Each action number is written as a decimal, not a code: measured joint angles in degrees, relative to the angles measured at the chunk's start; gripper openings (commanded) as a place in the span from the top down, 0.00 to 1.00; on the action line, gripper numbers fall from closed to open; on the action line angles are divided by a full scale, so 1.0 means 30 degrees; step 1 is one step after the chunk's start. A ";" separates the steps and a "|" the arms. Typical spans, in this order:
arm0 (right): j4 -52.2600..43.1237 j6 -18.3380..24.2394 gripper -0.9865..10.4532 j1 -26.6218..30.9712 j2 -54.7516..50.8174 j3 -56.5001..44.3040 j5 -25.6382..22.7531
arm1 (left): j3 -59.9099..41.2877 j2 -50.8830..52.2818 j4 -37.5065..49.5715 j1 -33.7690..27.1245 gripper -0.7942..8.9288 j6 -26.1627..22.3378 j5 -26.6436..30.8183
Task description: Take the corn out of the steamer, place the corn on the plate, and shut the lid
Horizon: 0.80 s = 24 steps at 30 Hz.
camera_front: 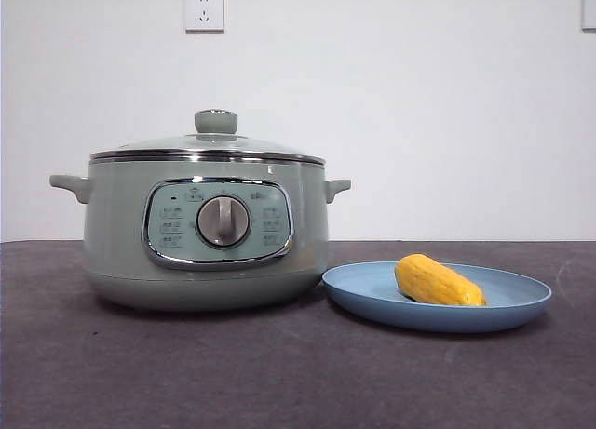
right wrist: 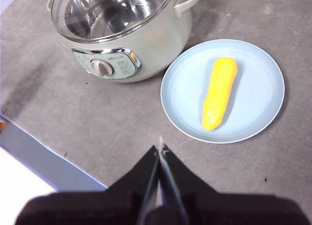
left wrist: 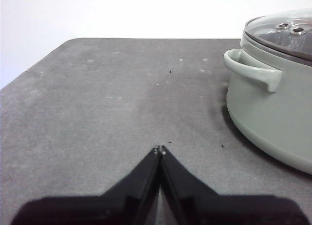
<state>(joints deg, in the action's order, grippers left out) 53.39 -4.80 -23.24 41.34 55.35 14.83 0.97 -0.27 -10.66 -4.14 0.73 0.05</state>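
Observation:
The yellow corn (camera_front: 438, 281) (right wrist: 220, 92) lies on the light-blue plate (camera_front: 521, 299) (right wrist: 258, 73), just right of the sage-green steamer (camera_front: 112, 234) (left wrist: 273, 117) (right wrist: 161, 39). The glass lid (camera_front: 209, 145) (left wrist: 282, 32) (right wrist: 105, 12) with its green knob sits on the steamer's rim. My left gripper (left wrist: 160, 149) is shut and holds nothing, low over the bare mat beside the steamer's handle. High above the table's front, my right gripper (right wrist: 160, 146) is shut and holds nothing, looking down on plate and steamer. Neither gripper shows in the front view.
A dark grey mat (camera_front: 233, 373) covers the table; its front edge (right wrist: 53, 156) shows in the right wrist view. A white wall with a socket (camera_front: 204, 10) stands behind.

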 measured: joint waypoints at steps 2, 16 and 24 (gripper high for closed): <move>-0.0007 0.0095 0.91 0.0007 -0.0007 0.0000 -0.0029 | 0.0000 0.0000 0.0000 0.0000 0.92 0.0000 0.0000; -0.8808 0.0685 0.91 0.4583 -0.5712 -0.4561 -0.0933 | 0.0000 0.0000 0.0000 0.0000 0.92 0.0000 0.0000; -1.5395 0.0685 0.91 0.5989 -1.0163 -1.2152 -0.1020 | 0.0000 0.0000 0.0000 0.0000 0.92 0.0000 0.0000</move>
<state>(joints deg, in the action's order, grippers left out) 7.20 -2.74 -5.28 10.85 18.90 11.77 0.97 -0.27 -10.66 -4.14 0.73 0.05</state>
